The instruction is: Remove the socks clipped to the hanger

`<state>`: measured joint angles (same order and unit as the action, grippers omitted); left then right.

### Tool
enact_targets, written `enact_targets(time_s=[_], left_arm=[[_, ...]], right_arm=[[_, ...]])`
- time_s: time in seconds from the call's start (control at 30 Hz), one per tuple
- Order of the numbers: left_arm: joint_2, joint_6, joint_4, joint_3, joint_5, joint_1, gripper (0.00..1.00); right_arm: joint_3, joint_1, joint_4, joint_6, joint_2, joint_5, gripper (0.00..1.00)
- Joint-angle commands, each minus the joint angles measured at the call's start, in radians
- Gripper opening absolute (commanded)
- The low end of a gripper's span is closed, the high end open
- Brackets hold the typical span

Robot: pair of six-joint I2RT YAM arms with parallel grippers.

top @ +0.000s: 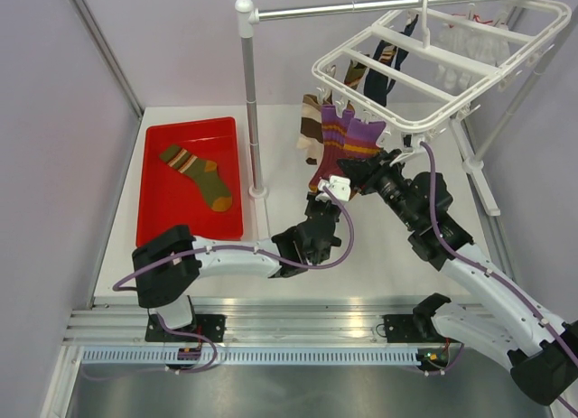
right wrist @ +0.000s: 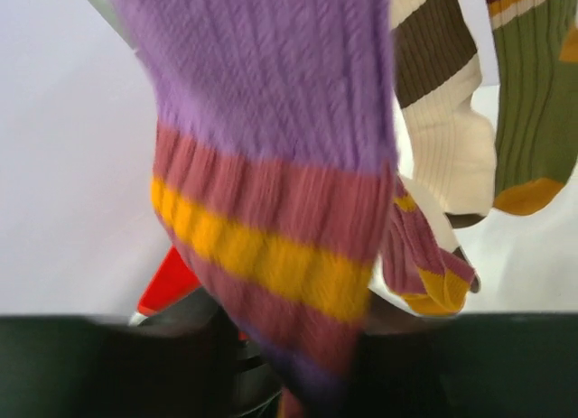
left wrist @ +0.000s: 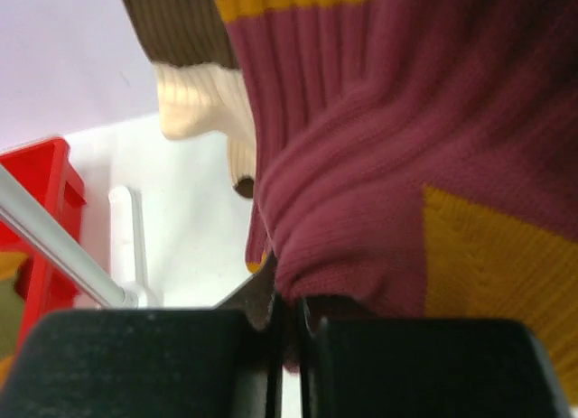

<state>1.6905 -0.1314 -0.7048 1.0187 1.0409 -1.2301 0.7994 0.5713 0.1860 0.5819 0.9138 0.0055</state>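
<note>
One firm pinch at the left gripper (left wrist: 287,346), jaws pressed together on the lower fold of the purple sock (left wrist: 388,165). Partly open at the right gripper (top: 359,172), up by that sock's top at centre frame. Apparently still clipped to the hanger (top: 424,75) at upper right, beside the brown-and-cream sock (top: 312,120), with navy socks (top: 386,66) and white socks (top: 470,48) further back. Judged barely begun: only the olive sock (top: 199,176) off, lying in the red tray (top: 153,219) at left.
</note>
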Motion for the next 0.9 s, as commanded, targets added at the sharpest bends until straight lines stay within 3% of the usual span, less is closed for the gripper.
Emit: enact_targets(time_s=[0.0,0.1,0.27,0.87], left_arm=[[-0.051,0.045,0.021,-0.019,-0.007,-0.002,0.02],[-0.064,0.084,0.073,-0.022,-0.025,-0.002,0.02],[-0.081,0.153,0.163,-0.016,-0.045,-0.002,0.02],[-0.156,0.265,0.366,0.015,-0.067,0.001,0.02]], right_arm=[[0.005,-0.002,0.049,-0.066,-0.035,0.022,0.56],[-0.047,-0.002,0.131,-0.131,-0.070,0.019,0.76],[-0.104,-0.002,0.257,-0.253,-0.110,0.036,0.86],[0.009,-0.002,0.360,-0.413,-0.053,0.099,0.85]])
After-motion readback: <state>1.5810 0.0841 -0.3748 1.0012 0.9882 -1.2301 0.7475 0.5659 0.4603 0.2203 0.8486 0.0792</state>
